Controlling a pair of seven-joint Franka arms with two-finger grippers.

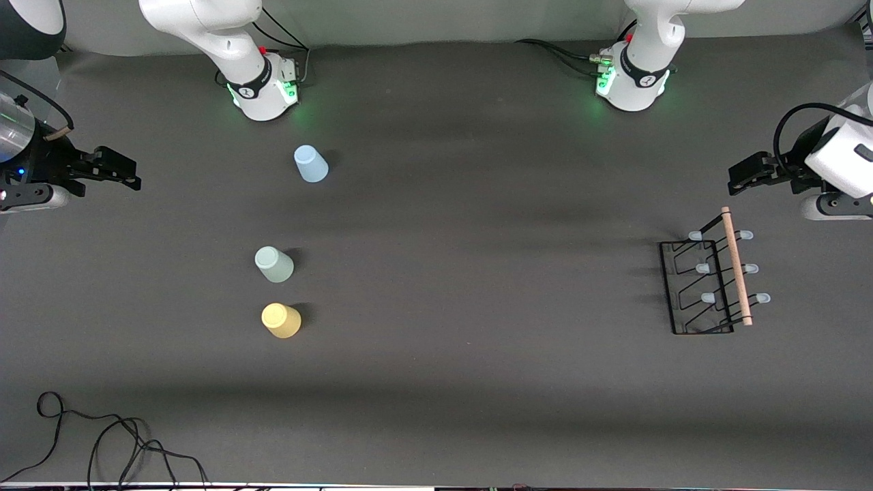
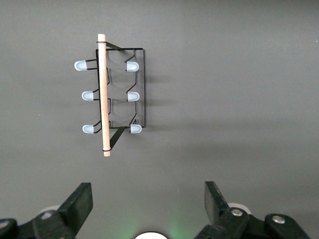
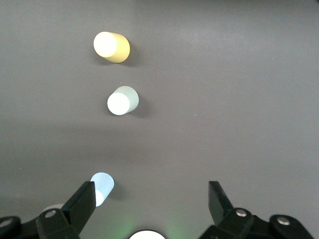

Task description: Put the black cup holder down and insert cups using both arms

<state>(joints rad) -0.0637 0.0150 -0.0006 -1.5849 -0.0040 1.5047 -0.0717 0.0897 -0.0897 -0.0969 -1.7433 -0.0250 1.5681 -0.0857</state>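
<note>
Dark grey cloth covers the table (image 1: 477, 341) from end to end, and two white arm bases with green lights stand along its edge farthest from the front camera. A loose black cable (image 1: 102, 436) curls on the cloth at the edge nearest that camera, toward the right arm's end. The black cup holder (image 1: 713, 279) stands upright toward the left arm's end of the table, its light wooden rod handle (image 1: 736, 266) running along the top and its six pale-capped pegs sticking out, three on each side; every peg is bare. The three cups all stand upside down on the cloth toward the right arm's end, well apart from the holder. The light blue cup (image 1: 311, 164) is the one farthest from the front camera, near the right arm's base; the pale mint green cup (image 1: 274, 264) is nearer to the camera, and the yellow cup (image 1: 281, 320) is nearest, just beside the mint one but not touching it. The left gripper (image 1: 736, 179) hangs in the air over the cloth at the left arm's end, close to the holder but clear of it, with its fingers (image 2: 79, 201) spread wide and nothing between them; its wrist view looks straight down on the holder. The right gripper (image 1: 129, 174) hangs over the right arm's end of the table, apart from all three cups, and its fingers (image 3: 84, 201) are likewise spread wide and empty.
</note>
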